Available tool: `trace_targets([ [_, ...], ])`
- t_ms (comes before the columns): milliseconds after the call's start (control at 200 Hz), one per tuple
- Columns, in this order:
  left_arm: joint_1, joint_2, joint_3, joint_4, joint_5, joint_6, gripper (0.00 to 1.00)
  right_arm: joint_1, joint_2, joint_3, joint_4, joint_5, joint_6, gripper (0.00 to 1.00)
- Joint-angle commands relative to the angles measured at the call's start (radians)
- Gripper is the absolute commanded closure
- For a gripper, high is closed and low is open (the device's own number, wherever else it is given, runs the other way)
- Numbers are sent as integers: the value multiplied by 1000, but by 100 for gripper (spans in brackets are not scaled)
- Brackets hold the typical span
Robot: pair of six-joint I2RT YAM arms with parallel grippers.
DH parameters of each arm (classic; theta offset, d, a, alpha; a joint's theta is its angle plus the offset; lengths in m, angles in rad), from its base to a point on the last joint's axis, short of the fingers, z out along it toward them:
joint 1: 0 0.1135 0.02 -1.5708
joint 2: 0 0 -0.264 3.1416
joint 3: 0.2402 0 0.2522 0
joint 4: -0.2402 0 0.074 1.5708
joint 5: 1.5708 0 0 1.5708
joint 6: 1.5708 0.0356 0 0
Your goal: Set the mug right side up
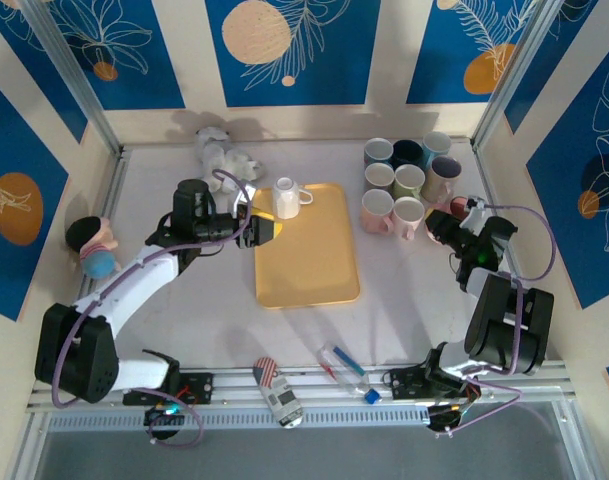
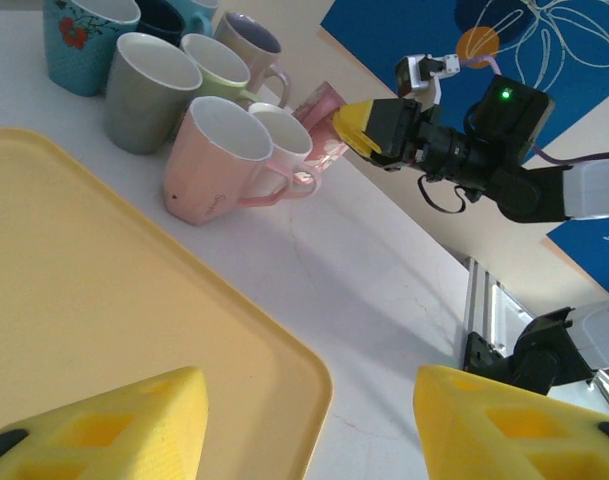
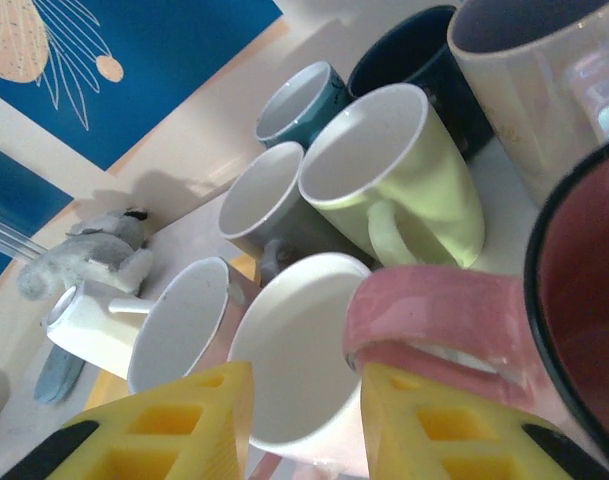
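Observation:
A pink mug (image 1: pixel 447 213) with a dark rim and dark red inside is tipped over at the right end of the mug cluster, mouth to the right in the top view. My right gripper (image 1: pixel 439 228) is right against it. In the right wrist view its jaws (image 3: pixel 306 420) stand apart with nothing between them. The mug's pink handle (image 3: pixel 434 310) lies just above the right finger (image 3: pixel 454 430). My left gripper (image 1: pixel 267 230) hovers open over the yellow tray (image 1: pixel 314 275), its fingers (image 2: pixel 104 425) wide apart above the tray's corner (image 2: pixel 284 380).
A white mug (image 1: pixel 287 197) stands at the tray's far corner. Several upright mugs (image 1: pixel 404 180) crowd the far right beside the pink one. A plush toy (image 1: pixel 224 155) lies at the back, and a doll (image 1: pixel 92 248) sits at the left. A can (image 1: pixel 277 390) and pens (image 1: pixel 344 365) lie near the front.

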Motion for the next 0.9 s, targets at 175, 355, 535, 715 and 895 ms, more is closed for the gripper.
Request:
trace_targets([
  [175, -9, -26, -4, -45, -50, 10, 43, 5, -60, -8, -141, -2, -14, 63],
  [355, -9, -27, -6, -58, -65, 14, 43, 5, -78, 4, -184, -5, 1, 61],
  [535, -9, -31, -6, -66, -74, 13, 43, 7, -97, 4, -214, 6, 24, 60],
  [715, -10, -28, -7, -75, -90, 23, 43, 23, -147, 13, -293, 18, 11, 60],
  [895, -9, -17, 15, -143, -189, 27, 42, 43, -292, 50, -508, 128, 5, 57],
])
